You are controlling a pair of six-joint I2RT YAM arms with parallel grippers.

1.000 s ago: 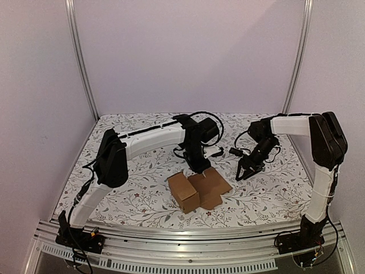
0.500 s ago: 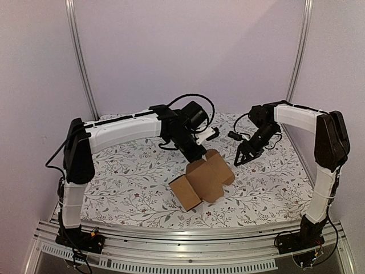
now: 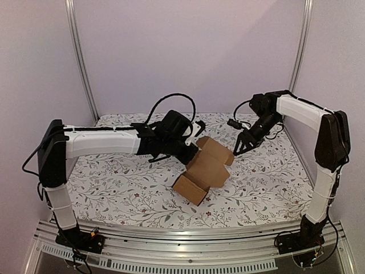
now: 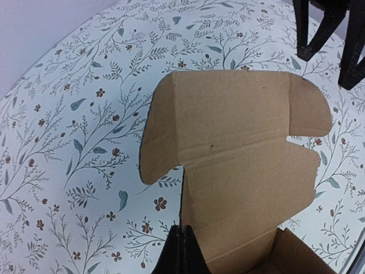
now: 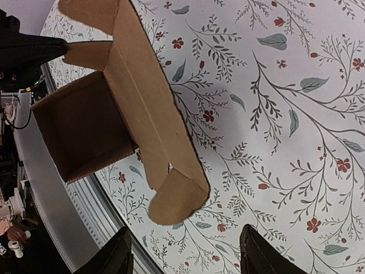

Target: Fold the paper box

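Lilac walls (image 3: 188,57) close in a floral-printed surface (image 3: 114,182), across which the two arms reach from the near edge. The left arm (image 3: 102,142) stretches long and low toward the middle. The right arm (image 3: 302,111) bends in from the far right. Between them, a little right of centre, sits the paper box (image 3: 202,171), half formed. Its open brown body lies nearer the bases, and its lid panel (image 3: 219,149) with rounded ear flaps is unfolded and stretches away from the body. The box's long axis therefore runs from near centre toward the far right, straight at the right arm. Its near corner seems to rest on the surface, though that is hard to confirm. The left end effector (image 4: 182,254) is clenched on the thin edge of a side wall of the box, grasping the cardboard and tilting the body. The right end effector (image 5: 188,254) is released, with its fingers spread and nothing between them. It hovers just beyond the lid's far end, apart from it. The lid lies toward the robot's left from there, so the right arm is likely the nearer one to push that panel back over the open body.
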